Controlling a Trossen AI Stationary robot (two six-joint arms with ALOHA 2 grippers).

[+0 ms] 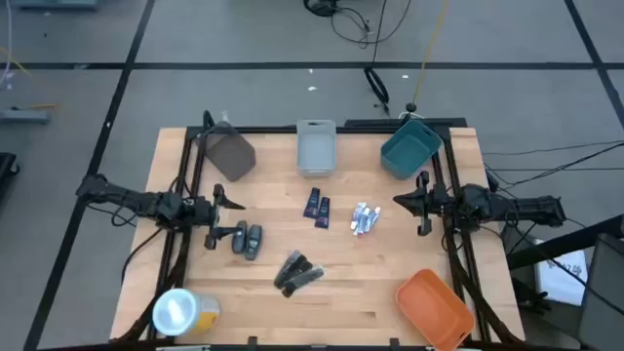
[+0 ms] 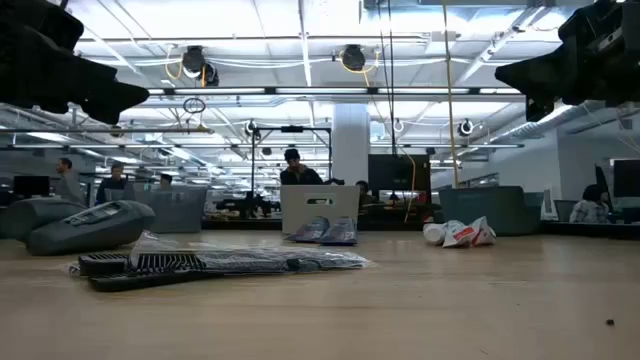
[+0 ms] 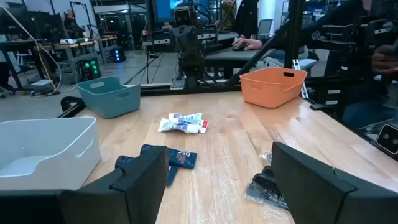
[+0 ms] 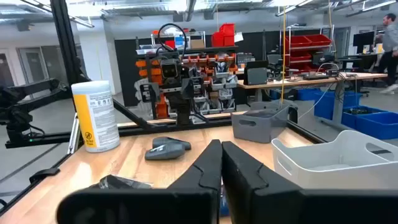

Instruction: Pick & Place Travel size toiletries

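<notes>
High view showing 2 dark blue packets (image 1: pixel 316 206), silvery-white tubes (image 1: pixel 364 219); left gripper (image 1: pixel 220 216) standing apart, right gripper (image 1: pixel 421 202) pressed together.

Overhead, table-level, two facing wrist views

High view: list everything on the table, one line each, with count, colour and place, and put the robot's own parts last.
Grey bin: one, pale grey, far edge, middle.
Teal bin: one, teal, far right corner.
Dark bin: one, dark grey-brown, far left corner.
Orange bin: one, orange, near right corner.
Wipes canister: one, yellow with white top, near left corner.
Blue packets: two, dark blue, centre, side by side.
Tubes: a small cluster, silvery-white, right of the packets.
Oval pieces: two, dark grey, left of centre.
Black sticks: a few, black, near centre.
Left gripper: one, dark, left side, fingers open, holding nothing.
Right gripper: one, dark, right side, fingers shut, holding nothing.
</notes>
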